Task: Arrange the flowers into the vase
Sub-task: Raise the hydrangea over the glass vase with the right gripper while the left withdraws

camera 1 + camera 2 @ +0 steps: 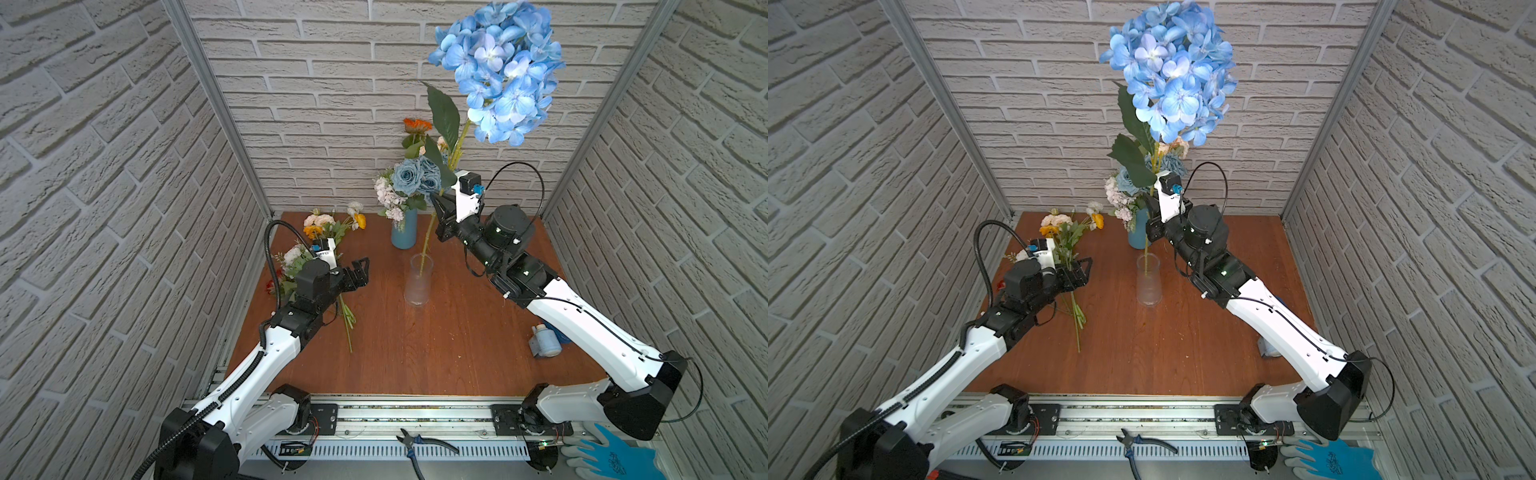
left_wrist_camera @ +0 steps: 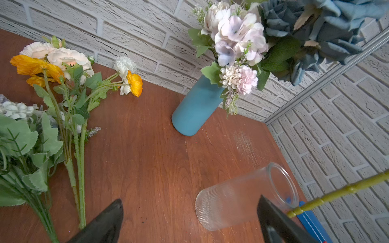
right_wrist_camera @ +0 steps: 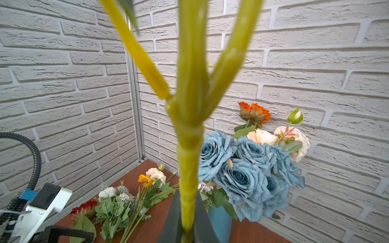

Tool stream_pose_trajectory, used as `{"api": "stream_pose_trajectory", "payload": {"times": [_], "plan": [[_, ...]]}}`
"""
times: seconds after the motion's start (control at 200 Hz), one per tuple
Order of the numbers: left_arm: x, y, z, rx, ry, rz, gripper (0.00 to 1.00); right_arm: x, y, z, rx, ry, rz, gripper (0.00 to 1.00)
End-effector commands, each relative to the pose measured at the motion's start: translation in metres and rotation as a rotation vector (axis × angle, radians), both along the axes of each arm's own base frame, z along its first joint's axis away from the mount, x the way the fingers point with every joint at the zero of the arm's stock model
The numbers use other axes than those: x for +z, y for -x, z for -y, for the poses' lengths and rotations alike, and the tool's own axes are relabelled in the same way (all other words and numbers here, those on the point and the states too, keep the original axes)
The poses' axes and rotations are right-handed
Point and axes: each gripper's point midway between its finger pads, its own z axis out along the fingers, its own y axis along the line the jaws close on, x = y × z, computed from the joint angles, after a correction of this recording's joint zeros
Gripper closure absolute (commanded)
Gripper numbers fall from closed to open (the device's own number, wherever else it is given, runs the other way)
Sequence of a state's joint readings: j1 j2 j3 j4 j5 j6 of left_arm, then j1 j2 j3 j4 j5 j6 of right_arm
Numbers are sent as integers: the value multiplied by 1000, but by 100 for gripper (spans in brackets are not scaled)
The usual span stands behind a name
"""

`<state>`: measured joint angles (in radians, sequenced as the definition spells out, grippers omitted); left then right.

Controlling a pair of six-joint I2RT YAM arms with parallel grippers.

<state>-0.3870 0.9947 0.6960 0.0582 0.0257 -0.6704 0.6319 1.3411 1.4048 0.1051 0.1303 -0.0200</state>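
Flowers, the loose lot: where do they lie? (A)

Far left on the surface, lying flat. Blooms toward the far wall, stems pointing near. Peach, white and orange-yellow heads. (B)

And the big one? (A)

Hydrangea is up in the air, blue head high against the far wall. Its stem slants down to the mouth of the clear glass vase. In both top views the tip overlaps the glass. How deep it sits, cannot tell. (B)

Who has it? (A)

Right fingers, closed tight on the hydrangea's stem partway up, just below the fork of the leaf stalks. (B)

Left side? (A)

Left fingers spread wide with nothing between them. They hover over the loose stems, left of the glass vase and apart from it. (B)

Glass vase upright? (A)

Upright, mid-surface. Just beyond it, by the far wall, stands a blue vase, filled: blue roses, lilac-white blooms, an orange daisy on top. (B)
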Motion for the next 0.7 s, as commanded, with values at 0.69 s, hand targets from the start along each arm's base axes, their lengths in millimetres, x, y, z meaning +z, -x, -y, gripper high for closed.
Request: {"api": "stream_pose_trajectory", "payload": {"times": [0.69], "plan": [[7, 1, -5, 18, 9, 30, 2, 12, -13, 5, -36, -18, 43, 94]]}}
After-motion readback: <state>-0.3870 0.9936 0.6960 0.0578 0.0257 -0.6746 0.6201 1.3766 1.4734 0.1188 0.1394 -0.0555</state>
